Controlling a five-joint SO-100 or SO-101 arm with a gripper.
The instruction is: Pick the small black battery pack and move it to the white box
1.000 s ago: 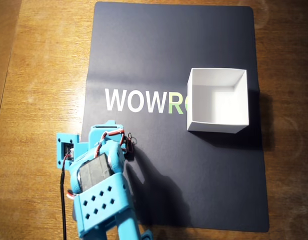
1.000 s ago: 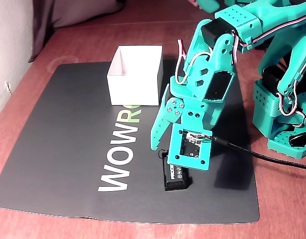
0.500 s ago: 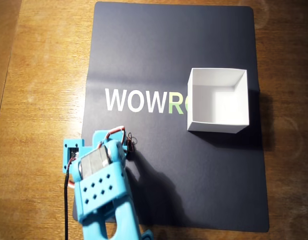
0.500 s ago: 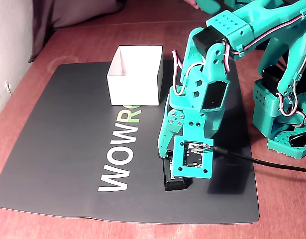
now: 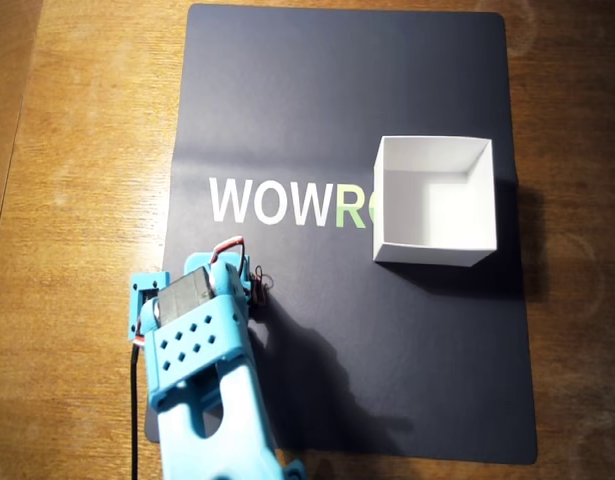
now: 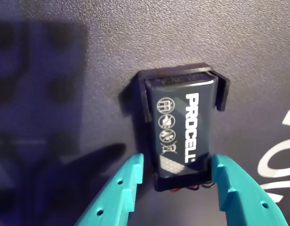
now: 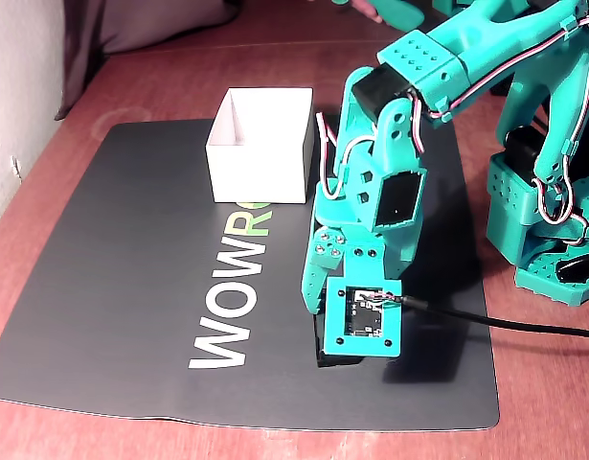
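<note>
The small black battery pack is a black holder with a PROCELL battery. It lies flat on the dark mat. In the wrist view my teal gripper straddles the pack's near end. The right finger touches its side and a narrow gap shows at the left finger. In the overhead view the arm covers the pack, and only its red wires show. The white box stands open and empty on the mat's right side, well clear of the gripper. In the fixed view the gripper is down at the mat, with the box behind it.
The mat bears the lettering WOWRO and lies on a wooden table. The arm's teal base and a black cable are at the right in the fixed view.
</note>
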